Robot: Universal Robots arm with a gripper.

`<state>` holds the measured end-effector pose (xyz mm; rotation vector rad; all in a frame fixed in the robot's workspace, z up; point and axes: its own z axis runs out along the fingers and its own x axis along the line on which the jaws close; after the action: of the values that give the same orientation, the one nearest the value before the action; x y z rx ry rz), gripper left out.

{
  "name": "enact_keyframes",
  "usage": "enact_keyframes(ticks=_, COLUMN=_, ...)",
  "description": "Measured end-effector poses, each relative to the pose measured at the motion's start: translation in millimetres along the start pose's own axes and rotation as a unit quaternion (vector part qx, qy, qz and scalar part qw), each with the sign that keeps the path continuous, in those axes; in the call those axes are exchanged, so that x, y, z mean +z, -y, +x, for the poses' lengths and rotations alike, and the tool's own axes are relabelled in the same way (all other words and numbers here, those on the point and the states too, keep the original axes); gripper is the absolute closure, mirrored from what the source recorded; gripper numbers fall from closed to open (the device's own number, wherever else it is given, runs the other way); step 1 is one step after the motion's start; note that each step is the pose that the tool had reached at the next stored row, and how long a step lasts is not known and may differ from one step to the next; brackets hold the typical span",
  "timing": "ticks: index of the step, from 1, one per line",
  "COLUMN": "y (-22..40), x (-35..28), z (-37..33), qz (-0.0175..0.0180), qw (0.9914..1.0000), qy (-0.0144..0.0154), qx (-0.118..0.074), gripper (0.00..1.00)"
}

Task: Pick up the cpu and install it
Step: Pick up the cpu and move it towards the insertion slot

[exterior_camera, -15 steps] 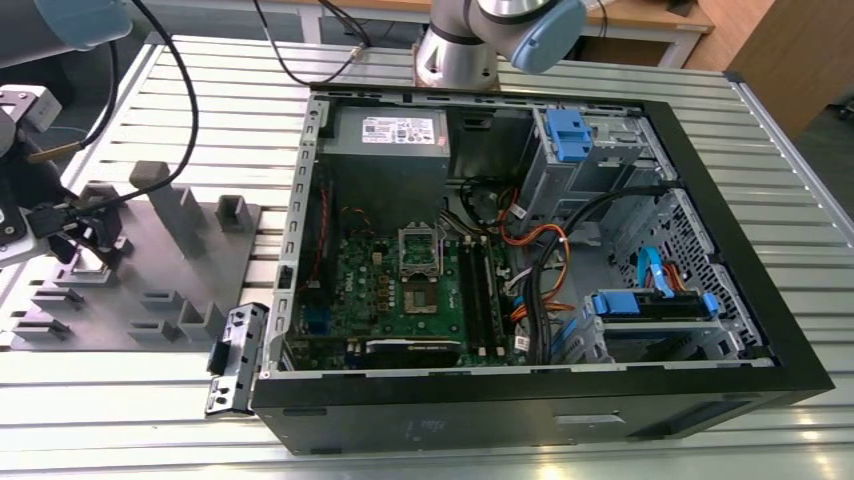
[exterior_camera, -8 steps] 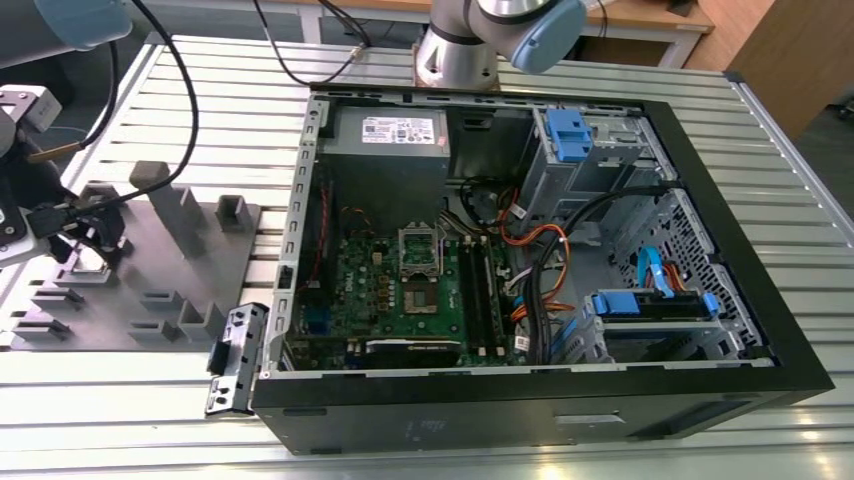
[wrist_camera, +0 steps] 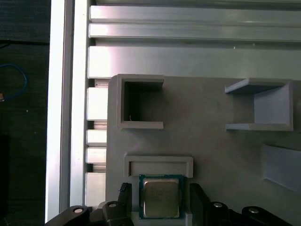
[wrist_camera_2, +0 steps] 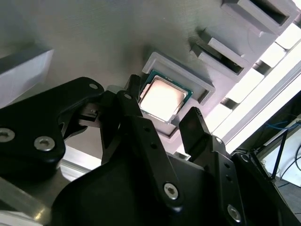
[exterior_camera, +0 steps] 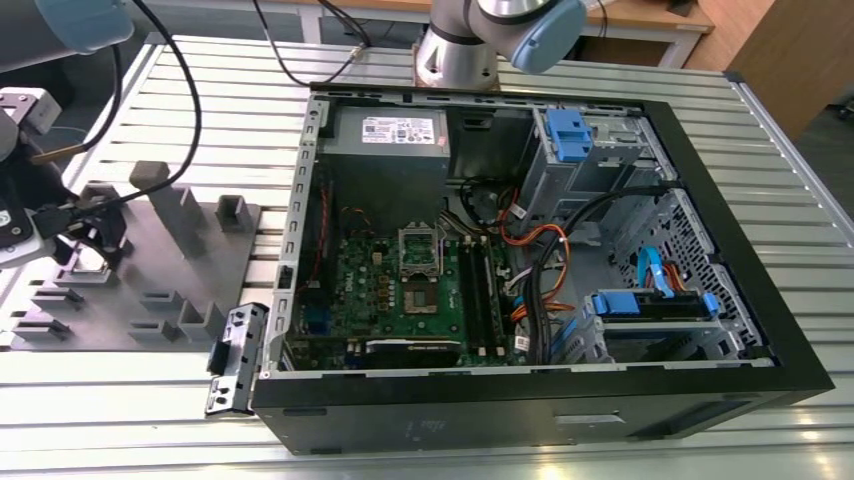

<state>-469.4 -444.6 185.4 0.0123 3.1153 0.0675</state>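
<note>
– What sits closest to the arm's cameras?
– The hand (wrist_camera: 160,190). Its two black fingers (wrist_camera: 126,203) are spread wide and it has hold of nothing.
– And the cpu?
– The cpu (wrist_camera: 161,197) lies flat between those fingers, silvery top up and a thin green edge around it. In the first wrist view there is a gap on each side, so neither finger touches it.
– What is it lying in?
– A shallow square pocket near one edge of a grey tray (wrist_camera: 211,150). The same tray has taller open-sided holders further along.
– What is under the tray?
– The table (wrist_camera: 188,61), made of ribbed metal slats.
– And beyond that?
– In the exterior view the tray and hand are at the exterior view's left. Close beside the tray, toward the middle and right, an open black computer case (exterior_camera: 534,405) lies on its side on the table. Its green motherboard (exterior_camera: 387,290) faces up, with a silver socket frame (exterior_camera: 419,248) on it.
</note>
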Motion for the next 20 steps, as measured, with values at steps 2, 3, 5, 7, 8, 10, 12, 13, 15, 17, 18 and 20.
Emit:
enact_keyframes(ticks=2, y=0.1, x=1.9, z=0.0, qz=0.0, qw=1.0, qy=0.0, qx=0.0, gripper=0.4)
enact_keyframes(ticks=3, y=0.1, x=2.6, z=0.0, qz=0.0, qw=1.0, qy=-0.0001, qx=0.0, gripper=0.4)
enact_keyframes(ticks=5, y=0.1, x=2.6, z=0.1, qz=0.0001, qw=1.0, qy=-0.0002, qx=0.0, gripper=0.4)
enact_keyframes(ticks=7, y=0.1, x=3.3, z=0.1, qz=0.0, qw=1.0, qy=0.0, qx=0.0, gripper=0.4)
enact_keyframes(ticks=8, y=0.1, x=3.4, z=0.1, qz=0.0, qw=1.0, qy=0.0, qx=0.0, gripper=0.4)
enact_keyframes(ticks=10, y=0.1, x=3.8, z=0.1, qz=0.0, qw=1.0, qy=0.0, qx=0.0, gripper=0.4)
enact_keyframes(ticks=12, y=0.1, x=3.8, z=0.1, qz=0.0001, qw=1.0, qy=-0.0001, qx=0.0, gripper=0.4)
enact_keyframes(ticks=13, y=0.0, x=4.0, z=-0.1, qz=0.0, qw=1.0, qy=0.0001, qx=0.0, gripper=0.4)
enact_keyframes(ticks=15, y=0.0, x=4.0, z=-0.3, qz=0.0, qw=1.0, qy=0.0, qx=0.0, gripper=0.4)
enact_keyframes(ticks=17, y=0.1, x=4.0, z=-0.5, qz=0.0001, qw=1.0, qy=-0.0001, qx=0.0, gripper=0.4)
enact_keyframes(ticks=18, y=0.1, x=4.0, z=-0.5, qz=0.0002, qw=1.0, qy=-0.0002, qx=0.0, gripper=0.4)
enact_keyframes(ticks=20, y=0.1, x=4.8, z=-0.5, qz=0.0001, qw=1.0, qy=0.0, qx=0.0, gripper=0.4)
